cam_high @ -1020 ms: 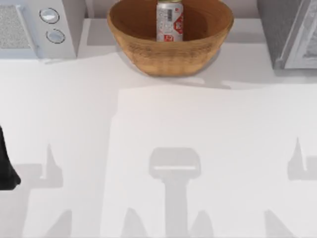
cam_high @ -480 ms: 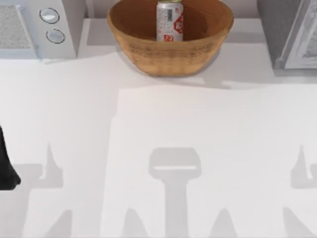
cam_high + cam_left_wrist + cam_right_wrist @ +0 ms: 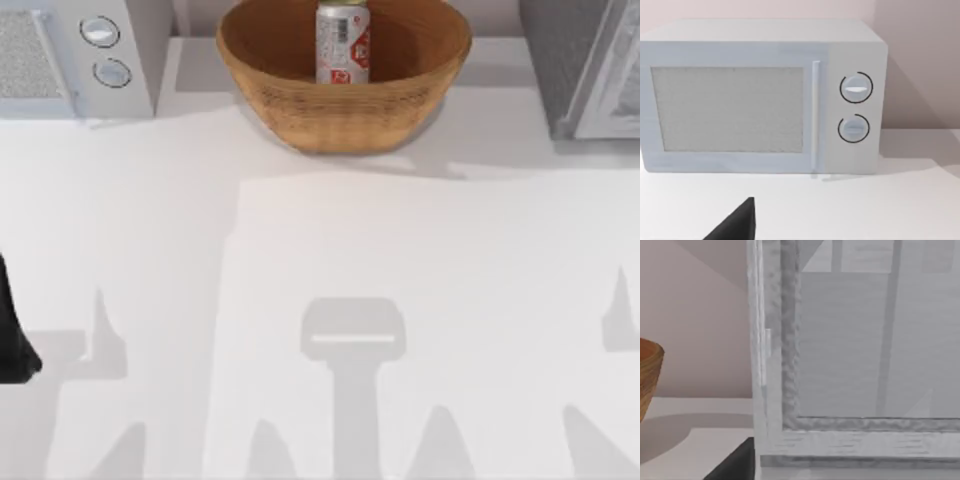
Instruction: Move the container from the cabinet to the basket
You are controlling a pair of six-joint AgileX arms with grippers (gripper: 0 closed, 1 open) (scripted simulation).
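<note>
container [image 3: 343,42] upright in basket [image 3: 345,105] — left arm [image 3: 14,335] at left table edge

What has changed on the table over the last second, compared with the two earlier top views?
Only shadows moved: the arm-shaped shadow on the white table near its right edge slid further right, toward the edge. Nothing was gripped or released. The small silver metal can stands upright inside the round woven wicker basket as before; the white two-knob microwave, the grey cabinet and the dark left arm at the left edge kept their places.
</note>
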